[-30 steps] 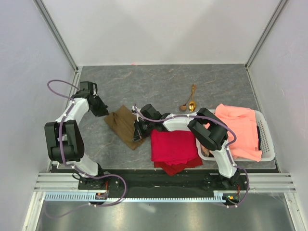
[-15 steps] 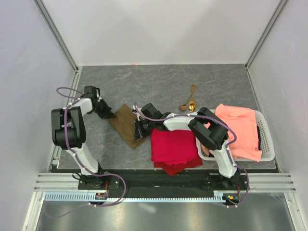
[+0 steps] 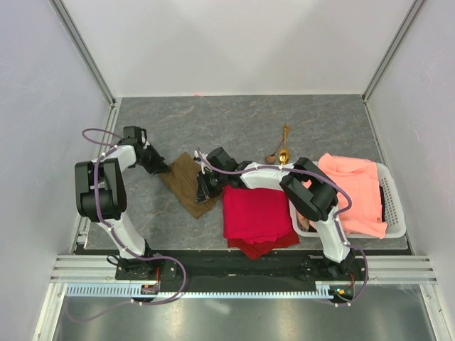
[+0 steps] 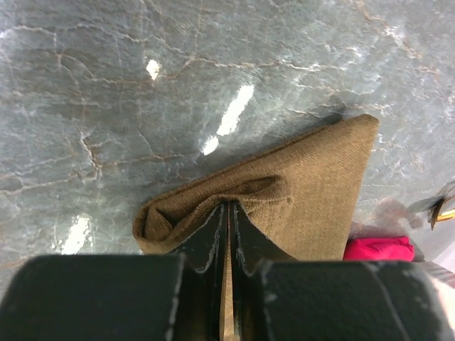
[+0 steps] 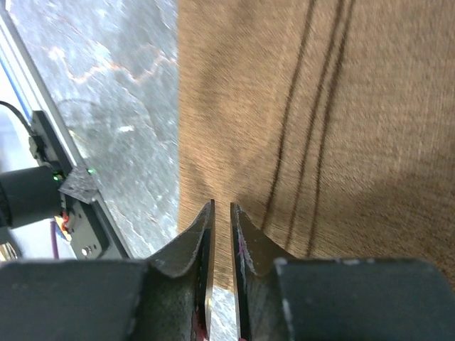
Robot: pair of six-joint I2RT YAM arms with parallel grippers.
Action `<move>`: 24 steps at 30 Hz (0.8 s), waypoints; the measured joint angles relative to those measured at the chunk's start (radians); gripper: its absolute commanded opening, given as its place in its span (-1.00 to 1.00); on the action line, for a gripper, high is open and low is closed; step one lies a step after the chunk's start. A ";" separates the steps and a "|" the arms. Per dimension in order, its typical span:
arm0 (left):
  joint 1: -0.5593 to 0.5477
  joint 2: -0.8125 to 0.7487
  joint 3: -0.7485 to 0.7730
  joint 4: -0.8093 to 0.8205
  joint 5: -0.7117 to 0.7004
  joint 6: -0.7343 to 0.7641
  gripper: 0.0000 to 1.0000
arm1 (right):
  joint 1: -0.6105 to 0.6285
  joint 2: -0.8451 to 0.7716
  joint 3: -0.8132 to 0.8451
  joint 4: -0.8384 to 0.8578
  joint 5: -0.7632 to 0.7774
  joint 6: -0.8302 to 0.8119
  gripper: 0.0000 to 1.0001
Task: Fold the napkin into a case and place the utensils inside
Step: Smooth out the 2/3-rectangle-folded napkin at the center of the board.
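Napkin (image 3: 187,186) folding is partly done. The brown cloth is laid on the table (image 3: 320,121) beside the red cloth (image 3: 257,213), folded over but not yet made into a case. Its edge is pinched by the left gripper (image 4: 227,213), fingers pressed together on it. The right gripper (image 5: 222,213) is held just over it, fingers a little apart. The gold utensils (image 3: 281,150) are left out, close together, not yet put in.

Open table (image 3: 234,121) lies beyond the napkin (image 3: 186,186); the red cloth (image 3: 257,213) crowds its right side.
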 measured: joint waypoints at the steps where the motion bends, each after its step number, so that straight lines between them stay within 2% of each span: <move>1: 0.000 -0.005 0.000 -0.002 0.002 0.000 -0.74 | -0.001 0.000 -0.006 0.000 0.000 -0.002 -0.60; 4: 0.000 -0.047 -0.013 -0.002 0.019 0.000 -0.68 | -0.002 0.004 -0.016 -0.006 0.000 -0.008 -0.62; 10: 0.000 -0.110 -0.039 0.016 0.058 -0.012 -0.70 | -0.008 0.006 -0.016 -0.006 0.000 -0.015 -0.63; 17: -0.001 0.034 -0.034 0.076 0.108 -0.062 -0.74 | -0.008 0.006 -0.016 -0.006 0.000 -0.012 -0.63; 24: 0.006 0.115 0.080 0.038 0.116 -0.075 -0.77 | -0.004 0.027 -0.016 0.028 0.000 0.023 -0.67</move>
